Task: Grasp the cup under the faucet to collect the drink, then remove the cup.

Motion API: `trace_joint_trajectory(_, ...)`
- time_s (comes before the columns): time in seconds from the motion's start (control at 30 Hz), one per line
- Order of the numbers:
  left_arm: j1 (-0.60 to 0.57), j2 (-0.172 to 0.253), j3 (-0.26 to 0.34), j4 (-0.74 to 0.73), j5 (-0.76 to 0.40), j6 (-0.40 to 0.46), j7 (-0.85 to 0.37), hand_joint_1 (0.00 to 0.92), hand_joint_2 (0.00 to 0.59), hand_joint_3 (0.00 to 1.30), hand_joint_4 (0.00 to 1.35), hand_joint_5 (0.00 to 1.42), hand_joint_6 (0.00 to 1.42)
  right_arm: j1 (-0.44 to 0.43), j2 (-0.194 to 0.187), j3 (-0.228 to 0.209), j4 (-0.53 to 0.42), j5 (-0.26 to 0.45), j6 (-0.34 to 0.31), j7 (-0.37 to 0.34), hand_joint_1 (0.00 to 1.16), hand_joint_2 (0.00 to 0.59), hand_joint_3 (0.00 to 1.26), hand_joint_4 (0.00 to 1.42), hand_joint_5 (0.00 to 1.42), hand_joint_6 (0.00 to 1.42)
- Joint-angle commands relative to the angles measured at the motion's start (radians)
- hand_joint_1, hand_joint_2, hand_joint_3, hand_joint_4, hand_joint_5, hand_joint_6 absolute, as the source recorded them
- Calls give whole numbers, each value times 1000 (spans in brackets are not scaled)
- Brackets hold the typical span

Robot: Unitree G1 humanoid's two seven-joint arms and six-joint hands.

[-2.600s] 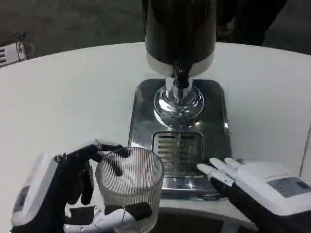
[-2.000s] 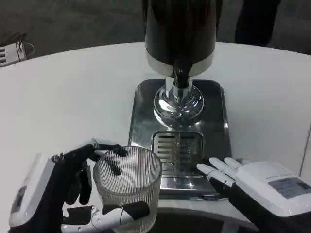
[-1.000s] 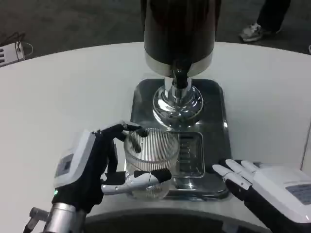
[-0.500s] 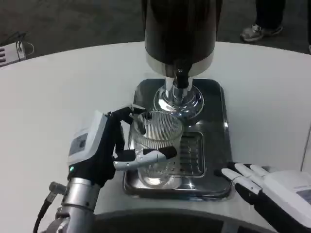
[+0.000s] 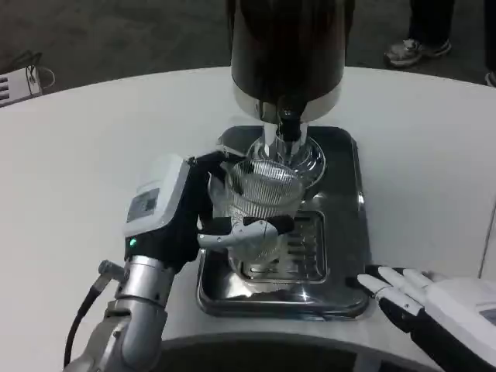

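your left hand (image 5: 174,221) grips the ribbed clear glass cup (image 5: 260,203), fingers wrapped round it.
cup sits over the steel drip tray (image 5: 341,201), just below the black faucet (image 5: 288,124); right hand (image 5: 438,306) lies open, fingers spread.

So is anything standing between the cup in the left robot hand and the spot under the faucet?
Nothing visible does. The left robot hand holds the ribbed glass cup over the steel drip tray, close below and in front of the faucet. The right robot hand rests apart, at the tray's near right corner.
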Motion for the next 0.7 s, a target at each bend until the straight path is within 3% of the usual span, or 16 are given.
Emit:
trace_joint_trajectory(0.03,-4,8,-22,24,-4,23,-10,532,0,680,750,1036,1355,16,-8,-10,-15,15,-5,0,603,431,64,0,0,1)
trace_joint_trajectory(0.3,-16,17,-25,41,-28,11,-32,280,47,462,537,885,1242,10,-18,-2,-14,19,6,0,603,431,64,0,0,2)
trace_joint_trajectory(0.7,-22,32,-29,27,-72,-29,-85,216,36,290,374,707,1116,-12,-25,25,-8,16,25,3,603,431,64,0,0,4)
